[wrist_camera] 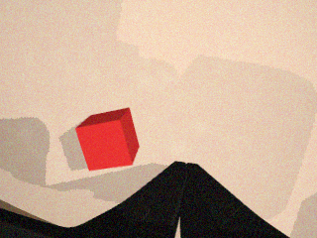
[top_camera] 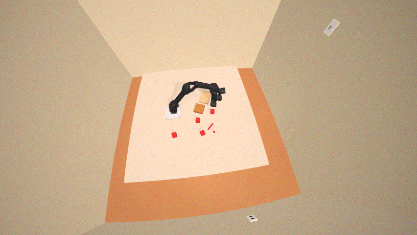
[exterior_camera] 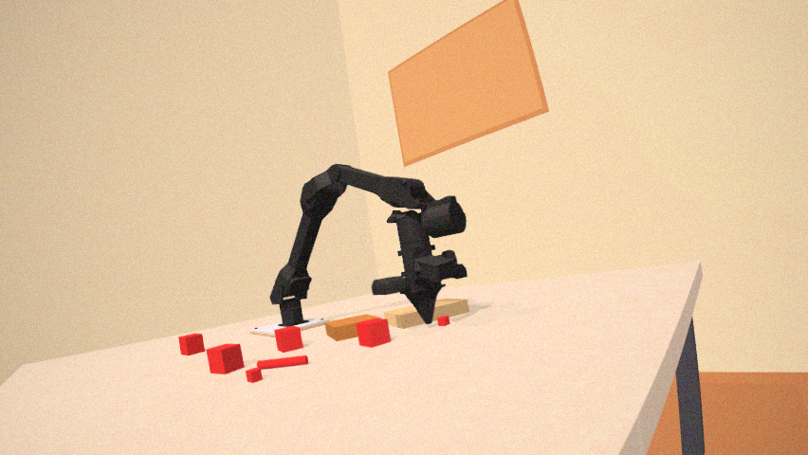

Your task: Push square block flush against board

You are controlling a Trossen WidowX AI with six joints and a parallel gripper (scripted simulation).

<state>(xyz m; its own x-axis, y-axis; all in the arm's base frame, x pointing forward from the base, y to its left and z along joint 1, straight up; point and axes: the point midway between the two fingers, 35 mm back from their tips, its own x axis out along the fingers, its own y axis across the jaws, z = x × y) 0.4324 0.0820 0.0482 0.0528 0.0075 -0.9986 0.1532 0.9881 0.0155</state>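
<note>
The orange square block lies flat on the table in front of the arm's base plate; it also shows in the exterior view. The pale tan board lies just beyond it, slightly offset; I cannot tell whether the two touch. My gripper is shut and empty. It points straight down with its tip at the table, beside the board's long side. In the wrist view the closed fingers stand near a small red cube.
The small red cube lies right next to my fingertip. A bigger red cube sits by the square block. More red cubes and a red rod are scattered toward the front. The white base plate is at the left.
</note>
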